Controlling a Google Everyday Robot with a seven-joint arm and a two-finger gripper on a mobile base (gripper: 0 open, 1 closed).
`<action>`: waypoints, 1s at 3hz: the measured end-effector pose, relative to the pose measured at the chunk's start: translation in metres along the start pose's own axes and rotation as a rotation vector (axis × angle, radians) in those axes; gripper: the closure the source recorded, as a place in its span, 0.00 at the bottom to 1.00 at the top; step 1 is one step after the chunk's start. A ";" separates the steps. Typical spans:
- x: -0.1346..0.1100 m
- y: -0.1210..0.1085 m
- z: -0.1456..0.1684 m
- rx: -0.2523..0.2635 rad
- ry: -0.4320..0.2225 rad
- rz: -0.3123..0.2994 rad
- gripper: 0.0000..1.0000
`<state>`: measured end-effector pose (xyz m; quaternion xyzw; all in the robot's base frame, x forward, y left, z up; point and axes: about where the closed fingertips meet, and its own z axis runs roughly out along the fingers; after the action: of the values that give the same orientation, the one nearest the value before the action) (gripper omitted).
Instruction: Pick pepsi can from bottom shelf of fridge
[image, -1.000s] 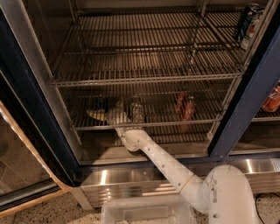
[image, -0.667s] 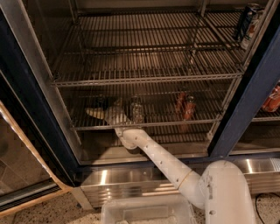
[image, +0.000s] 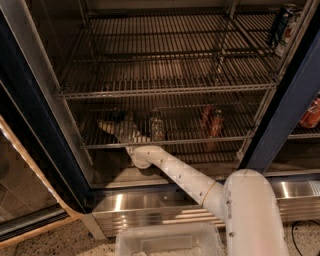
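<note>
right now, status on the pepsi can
Gripper at bottom shelf, left side. Pepsi can hard to make out, maybe the dark shape behind it. Clear bottle close beside.

Clear, silvery bottle-like container (image: 156, 128) stands upright on the bottom shelf (image: 170, 142), just R of the hand (image: 121, 129), which sits at front-left of that shelf. Two red cans (image: 211, 121) further R, same level, close together, well apart from container. Wider wire rack (image: 165, 80) above. Dark can (image: 281, 24) in top R corner. Red item (image: 311, 114) at R edge; can't tell what. Clear plastic bin (image: 167, 240) bottom centre. Speckled floor (image: 45, 245) bottom L, tan strip (image: 30, 165) slanting across L side. Dark cable (image: 300, 239) bottom R.
</note>
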<state>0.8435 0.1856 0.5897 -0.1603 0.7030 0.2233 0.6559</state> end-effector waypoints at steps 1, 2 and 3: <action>0.010 -0.003 0.004 0.045 0.046 -0.003 0.42; 0.018 -0.006 0.006 0.075 0.072 -0.003 0.66; 0.022 -0.005 0.011 0.076 0.080 0.009 0.89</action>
<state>0.8539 0.1883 0.5669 -0.1408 0.7374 0.1929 0.6318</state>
